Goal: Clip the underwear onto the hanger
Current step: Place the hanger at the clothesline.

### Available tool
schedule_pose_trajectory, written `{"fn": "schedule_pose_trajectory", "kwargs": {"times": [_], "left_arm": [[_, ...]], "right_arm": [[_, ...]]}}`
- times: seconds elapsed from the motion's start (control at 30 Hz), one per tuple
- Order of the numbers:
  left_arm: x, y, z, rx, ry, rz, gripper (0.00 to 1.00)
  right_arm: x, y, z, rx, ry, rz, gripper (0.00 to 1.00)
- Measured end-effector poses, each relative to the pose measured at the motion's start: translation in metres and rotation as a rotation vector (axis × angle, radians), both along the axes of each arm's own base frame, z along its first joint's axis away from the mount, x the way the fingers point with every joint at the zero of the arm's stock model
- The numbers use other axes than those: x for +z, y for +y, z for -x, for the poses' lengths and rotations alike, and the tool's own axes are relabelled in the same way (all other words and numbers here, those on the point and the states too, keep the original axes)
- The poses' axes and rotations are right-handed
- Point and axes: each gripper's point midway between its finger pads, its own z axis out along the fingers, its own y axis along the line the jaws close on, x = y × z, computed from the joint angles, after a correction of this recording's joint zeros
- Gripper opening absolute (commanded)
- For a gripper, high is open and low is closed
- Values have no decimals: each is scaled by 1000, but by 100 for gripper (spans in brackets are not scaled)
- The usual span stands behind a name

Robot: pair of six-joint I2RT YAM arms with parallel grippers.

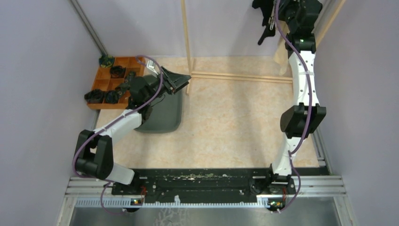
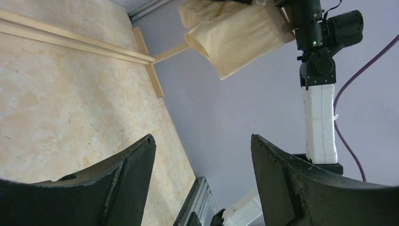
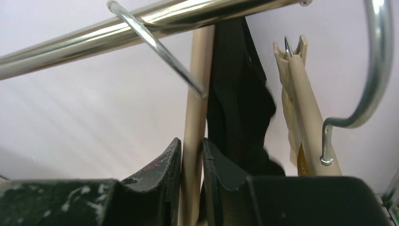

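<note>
My right gripper (image 3: 191,140) is raised at the far right (image 1: 282,12) and shut on the wooden bar of a hanger (image 3: 194,108). That hanger's wire hook (image 3: 155,42) is over a metal rail (image 3: 70,44). The black underwear (image 3: 240,103) hangs right behind this hanger and also shows from above (image 1: 265,21). The cream underwear (image 2: 235,37) hangs beside it on a second wooden hanger with a clip (image 3: 303,99). My left gripper (image 2: 202,137) is open and empty, held above a dark grey tray (image 1: 164,115) at the left.
An orange compartment box (image 1: 106,77) holding dark cloth bundles stands at the far left. A wooden rack post (image 1: 187,42) and its base strips (image 1: 240,76) cross the back of the table. Purple walls close in on both sides.
</note>
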Motion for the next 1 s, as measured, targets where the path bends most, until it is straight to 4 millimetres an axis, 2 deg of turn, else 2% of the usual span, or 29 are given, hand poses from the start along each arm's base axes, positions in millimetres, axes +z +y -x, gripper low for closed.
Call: {"fn": "schedule_pose_trajectory", "kwargs": {"times": [0.23,0.3,0.6,0.7,0.8,0.83,0.87,0.9,1.0], "left_arm": [[-3,1,2,0,7,0,79],[-3,1,4,0,7,0,79],[3,4,9,7,-7,4,79],[1,4,9,12,-1,-5,79],[-2,5,7,19,2,-22,81],[-4,5,7,21,5,-30,86],[-6,5,6,25,9,-42,96],[-7,6,4,30,12,-53,100],[-5,7,-2,49,8,-94,100]], "right_arm": [[15,2,16,6,-31,2,32],[19,3,21,9,-42,4,36],[18,7,55,18,-56,-19,75],[22,8,74,16,-67,-27,85],[35,7,97,5,-94,-38,88],[40,6,106,-2,-106,-42,89],[47,5,117,-11,-121,-48,89],[53,4,126,-19,-132,-53,90],[71,2,154,-37,-170,-76,91]]}}
